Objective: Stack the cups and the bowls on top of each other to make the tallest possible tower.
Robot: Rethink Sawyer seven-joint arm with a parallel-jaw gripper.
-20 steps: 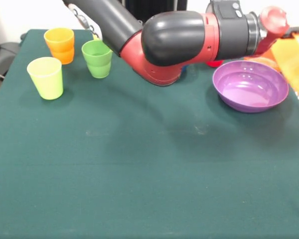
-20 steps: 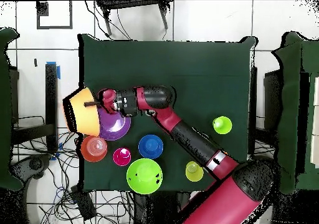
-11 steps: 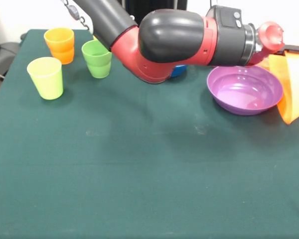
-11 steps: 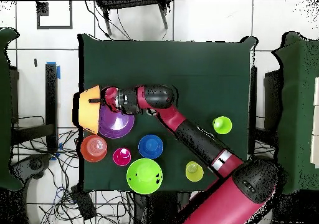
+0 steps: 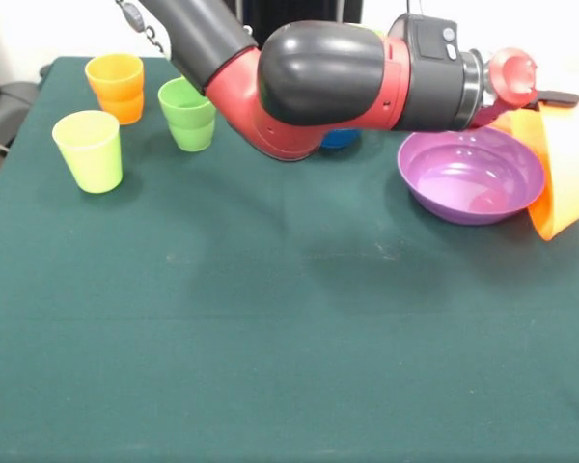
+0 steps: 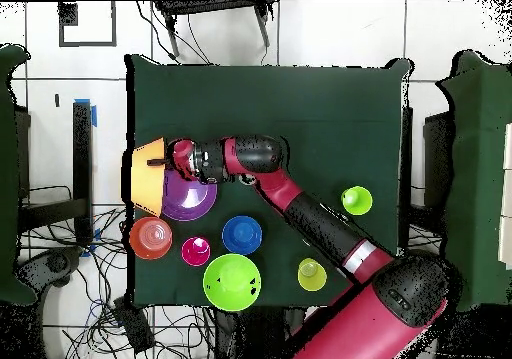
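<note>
My gripper (image 5: 552, 97) (image 6: 163, 161) is shut on the rim of the large orange bowl (image 5: 565, 174) (image 6: 147, 173), which hangs tilted on edge at the table's side. Right beside it the purple bowl (image 5: 471, 175) (image 6: 189, 199) rests upright on the table. The blue bowl (image 5: 340, 138) (image 6: 242, 234) is mostly hidden behind the arm in the front view. From overhead I also see the red-orange bowl (image 6: 150, 237), the pink cup (image 6: 196, 250) and the light green bowl (image 6: 232, 280). The orange cup (image 5: 116, 87), green cup (image 5: 188, 114) (image 6: 312, 273) and pale yellow cup (image 5: 89, 150) (image 6: 356, 200) stand apart.
The arm (image 5: 328, 77) (image 6: 300, 210) stretches low across the back of the green table (image 5: 270, 338). The orange bowl partly overhangs the table's edge (image 6: 131, 205). Cables lie on the floor beyond that edge.
The gripper has lowered the orange bowl a little beside the purple bowl, tilting it steeper. The purple bowl has shifted slightly.
</note>
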